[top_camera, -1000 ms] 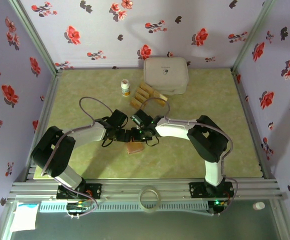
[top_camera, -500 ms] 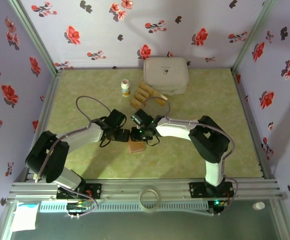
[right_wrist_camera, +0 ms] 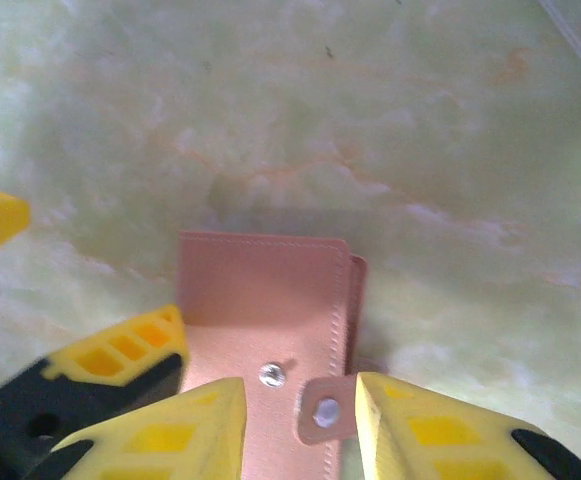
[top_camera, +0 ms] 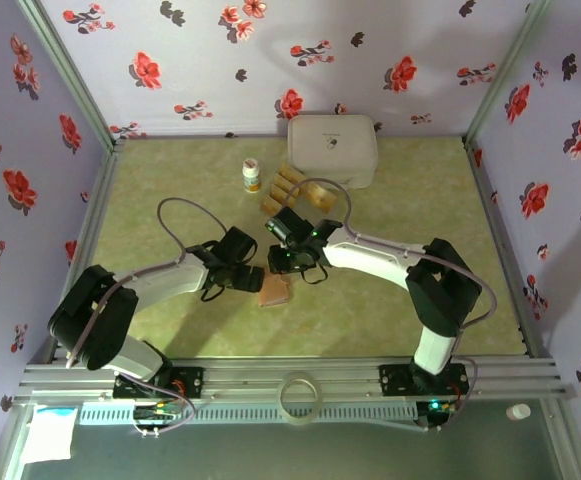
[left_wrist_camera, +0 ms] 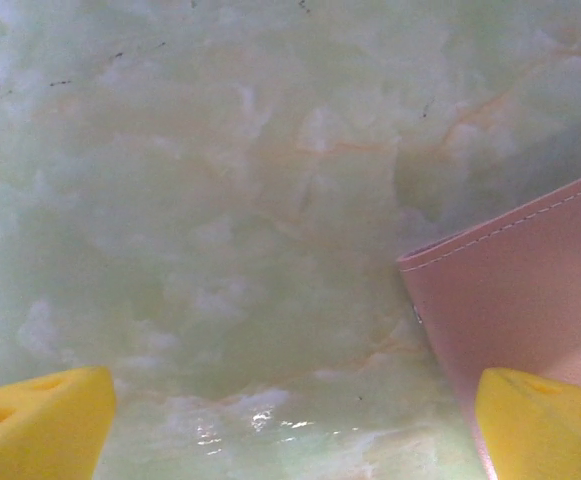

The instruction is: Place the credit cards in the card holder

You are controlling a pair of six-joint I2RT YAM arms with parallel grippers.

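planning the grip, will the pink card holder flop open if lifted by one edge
Probably floppy: the card holder looks like thin stitched leather. Its snap tab sits unfastened, so it may fall open. Lying flat on the smooth table, it would likely slide when pushed.

Left arm (top_camera: 165,278): white shells over the links, bulky black housings at the joints.
Right arm (top_camera: 375,258): same build, with white links and a large black elbow block.
Cables (top_camera: 183,212): thin and grey, one loop arching off each arm near the wrist.
Bases (top_camera: 155,383): black blocks; a small green light glows at the right one.
Left hand (left_wrist_camera: 290,430): black body, bright yellow fingers (left_wrist_camera: 40,425) with wedge tips; one shows square hollow cells on a black mount.
Right hand (right_wrist_camera: 295,425): matching matte yellow fingers (right_wrist_camera: 170,435), black behind them.
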